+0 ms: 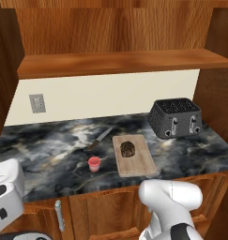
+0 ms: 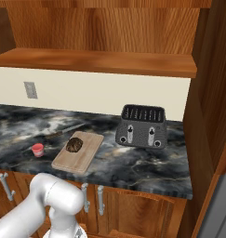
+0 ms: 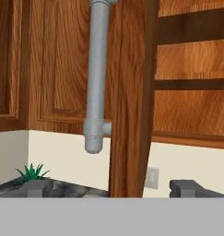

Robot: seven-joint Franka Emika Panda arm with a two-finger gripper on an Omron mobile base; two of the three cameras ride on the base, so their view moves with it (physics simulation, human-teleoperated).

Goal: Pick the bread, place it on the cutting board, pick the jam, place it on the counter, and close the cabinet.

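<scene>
- Fingers (image 3: pixel 38 188) of the gripper (image 3: pixel 111 188) stand wide apart with nothing between them, their dark tips low in the hand view, pointed at the open door of the cabinet (image 3: pixel 132 92).
- Going left to right in the hand view: a closed panelled door, then the grey bar handle (image 3: pixel 97 78), then the open door seen edge-on, then the cabinet's inner shelf (image 3: pixel 191 78) on the right.
- That door is the thing left to handle. I judge it stiff and light on its hinge; a push on its flat face or a hold on the bar handle should swing it shut.
- Both base views show the counter (image 1: pixel 49 154), where the hand view catches just a sliver of it with a green plant (image 3: pixel 32 173).
- Left to right on it in the left base view: the jam (image 1: pixel 94 163) standing on the marble, a knife (image 1: pixel 100 138) behind it, the bread (image 1: pixel 127 149) lying on the cutting board (image 1: pixel 139 164), and a toaster (image 1: pixel 175 117).
- Bread and jam look already placed.
</scene>
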